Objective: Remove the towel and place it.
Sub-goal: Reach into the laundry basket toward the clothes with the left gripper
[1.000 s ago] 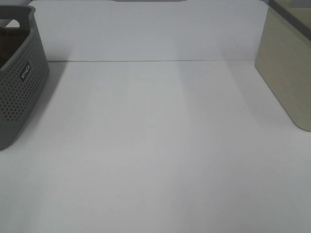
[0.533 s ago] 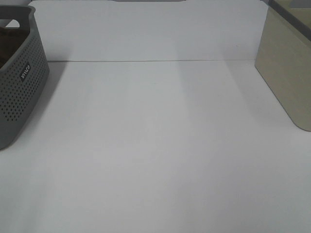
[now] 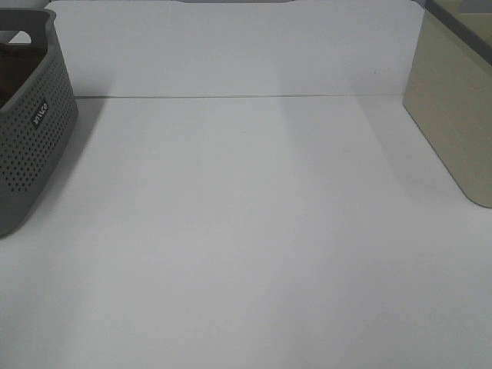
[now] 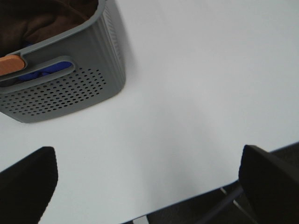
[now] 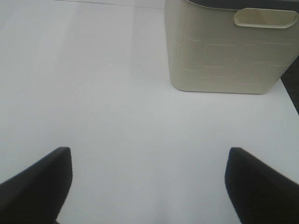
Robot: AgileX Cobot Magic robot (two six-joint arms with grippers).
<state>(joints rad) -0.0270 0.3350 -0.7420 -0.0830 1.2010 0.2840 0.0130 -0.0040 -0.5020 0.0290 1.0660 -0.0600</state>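
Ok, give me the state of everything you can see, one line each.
Grey perforated plastic basket: upright on the white table, holding cloth.
Dark maroon plush towel: bunched inside the basket, not yet removed.
Cream plastic bin: upright on the table, contents hidden.
Left gripper: open, holding nothing, over the table near the basket.
Right gripper: open, holding nothing, facing the cream bin.

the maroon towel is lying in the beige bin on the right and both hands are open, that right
Not quite. The towel lies in the grey perforated basket on the left, not the beige bin; the left wrist view shows it inside. The left hand and the right hand are open, as you said.
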